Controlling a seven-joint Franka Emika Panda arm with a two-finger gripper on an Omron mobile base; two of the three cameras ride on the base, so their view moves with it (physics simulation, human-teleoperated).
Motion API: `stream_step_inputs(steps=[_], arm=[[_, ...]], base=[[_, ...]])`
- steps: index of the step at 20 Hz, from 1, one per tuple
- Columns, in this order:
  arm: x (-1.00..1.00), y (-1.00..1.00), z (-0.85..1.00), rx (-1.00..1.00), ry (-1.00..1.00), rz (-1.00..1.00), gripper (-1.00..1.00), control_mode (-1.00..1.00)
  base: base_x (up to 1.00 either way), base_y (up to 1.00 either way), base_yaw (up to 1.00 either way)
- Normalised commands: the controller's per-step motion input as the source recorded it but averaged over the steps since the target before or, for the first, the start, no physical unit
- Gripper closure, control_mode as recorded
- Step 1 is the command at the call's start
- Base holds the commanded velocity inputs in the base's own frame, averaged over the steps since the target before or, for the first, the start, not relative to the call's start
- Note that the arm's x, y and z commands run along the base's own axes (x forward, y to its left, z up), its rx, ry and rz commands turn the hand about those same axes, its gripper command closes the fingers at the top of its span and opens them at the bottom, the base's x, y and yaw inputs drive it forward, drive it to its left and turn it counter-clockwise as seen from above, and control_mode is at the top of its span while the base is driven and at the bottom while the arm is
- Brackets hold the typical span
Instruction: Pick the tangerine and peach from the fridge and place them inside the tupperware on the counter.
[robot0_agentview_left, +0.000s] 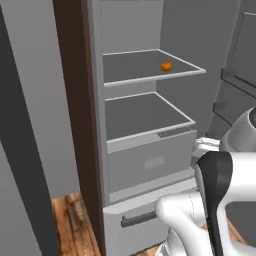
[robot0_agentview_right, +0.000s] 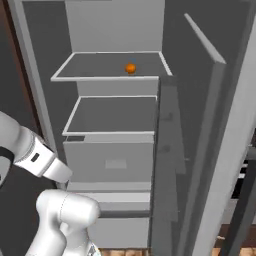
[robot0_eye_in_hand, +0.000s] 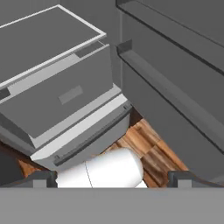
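The fridge (robot0_agentview_left: 140, 115) (robot0_agentview_right: 115, 115) stands open, with grey shelves and drawers inside. A plain bright orange tangerine (robot0_agentview_left: 166, 66) (robot0_agentview_right: 130, 68) rests alone near the right front of the upper shelf. In the hand view my gripper (robot0_eye_in_hand: 113, 179) is open, its dark fingertips (robot0_eye_in_hand: 41, 178) wide apart with nothing between them. It hangs low in front of the fridge (robot0_eye_in_hand: 43, 39), looking at the drawers and the floor, well below the tangerine. The peach, the tupperware and the counter are out of view.
The lower shelf (robot0_agentview_left: 145, 112) holds nothing. A closed drawer (robot0_agentview_left: 150, 160) (robot0_eye_in_hand: 65, 96) sits under it, with a bottom drawer (robot0_eye_in_hand: 87, 135) below. The open door's shelves (robot0_eye_in_hand: 175, 87) (robot0_agentview_left: 235, 85) stand to the right. A dark brown panel (robot0_agentview_left: 75, 100) flanks the fridge's left; wood floor (robot0_eye_in_hand: 148, 148) lies below.
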Motion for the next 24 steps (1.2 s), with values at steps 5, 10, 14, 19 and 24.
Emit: stream_step_inputs(steps=[5, 10, 14, 19, 24], arm=[[0.0, 0.0, 0.0, 0.0, 0.0, 0.0, -1.0, 1.0], [0.0, 0.0, 0.0, 0.0, 0.0, 0.0, -1.0, 1.0], [0.0, 0.0, 0.0, 0.0, 0.0, 0.0, -1.0, 1.0], [0.17, -0.15, 0.18, 0.0, -0.09, 0.05, -1.0, -1.0], [0.53, -0.27, 0.7, -0.01, -0.08, 0.06, -1.0, -1.0]], base=[[0.58, 0.2, 0.04], [0.68, -0.09, 0.04], [0.84, -0.09, 0.05], [0.39, -0.15, 0.08], [0.0, 0.0, 0.0]])
